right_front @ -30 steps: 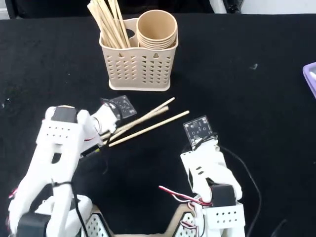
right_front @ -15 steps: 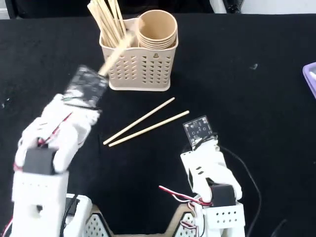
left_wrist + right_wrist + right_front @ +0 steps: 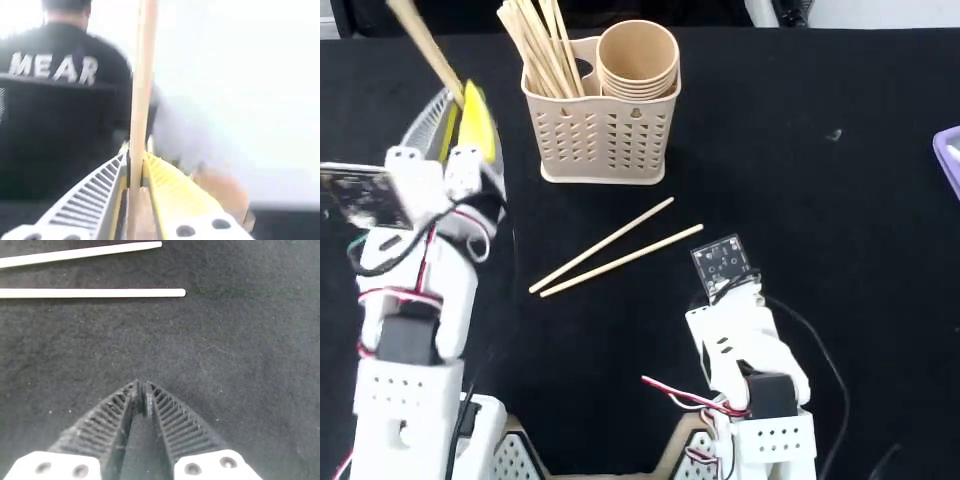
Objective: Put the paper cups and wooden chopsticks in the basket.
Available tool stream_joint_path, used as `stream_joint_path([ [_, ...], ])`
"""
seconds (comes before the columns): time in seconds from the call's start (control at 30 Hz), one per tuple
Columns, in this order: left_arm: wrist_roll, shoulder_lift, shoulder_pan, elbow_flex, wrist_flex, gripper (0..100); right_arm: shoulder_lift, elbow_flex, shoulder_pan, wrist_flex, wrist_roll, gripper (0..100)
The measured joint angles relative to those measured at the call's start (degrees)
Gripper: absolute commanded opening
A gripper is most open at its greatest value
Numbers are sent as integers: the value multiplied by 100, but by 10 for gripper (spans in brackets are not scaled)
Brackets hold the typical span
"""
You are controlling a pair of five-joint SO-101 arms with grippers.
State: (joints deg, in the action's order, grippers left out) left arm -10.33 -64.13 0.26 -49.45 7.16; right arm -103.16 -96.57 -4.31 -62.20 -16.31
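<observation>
high view shows a black table [image 3: 840, 250], left end effector [image 3: 460, 95] clamped on a chopstick [image 3: 420, 38], right end effector [image 3: 142, 392] closed.

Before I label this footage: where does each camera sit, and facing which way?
High view: fixed above, looking down on basket, loose chopsticks, left arm, right arm.
Left wrist view: on the raised arm, facing outward; left gripper shut on held chopstick.
Right wrist view: low, facing the table; right gripper shut.
High and right wrist views share the loose chopsticks.
</observation>
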Motion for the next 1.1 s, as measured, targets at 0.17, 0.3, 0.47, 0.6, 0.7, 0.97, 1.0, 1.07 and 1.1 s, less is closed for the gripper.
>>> stream_joint_path([
  [0.17,-554,1345,0,149,-1670,30,0,0,0,0,0,11],
  [0.3,-651,2769,0,932,-1960,30,0,0,0,0,0,11],
  [0.47,-651,4176,9,1969,-1987,29,0,0,0,0,0,11],
  [0.6,-659,4774,149,2330,-1987,29,0,0,0,0,0,11],
  [0.7,-659,4905,387,2356,-1987,29,0,0,0,0,0,11],
  [0.97,-651,4949,651,2365,-2013,29,0,0,0,0,0,11],
  [1.0,-651,5002,642,2374,-2022,29,0,0,0,0,0,11],
  [1.07,-651,5160,633,2374,-2040,29,0,0,0,0,0,11],
  [1.1,-651,5266,633,2374,-2040,29,0,0,0,0,0,11],
])
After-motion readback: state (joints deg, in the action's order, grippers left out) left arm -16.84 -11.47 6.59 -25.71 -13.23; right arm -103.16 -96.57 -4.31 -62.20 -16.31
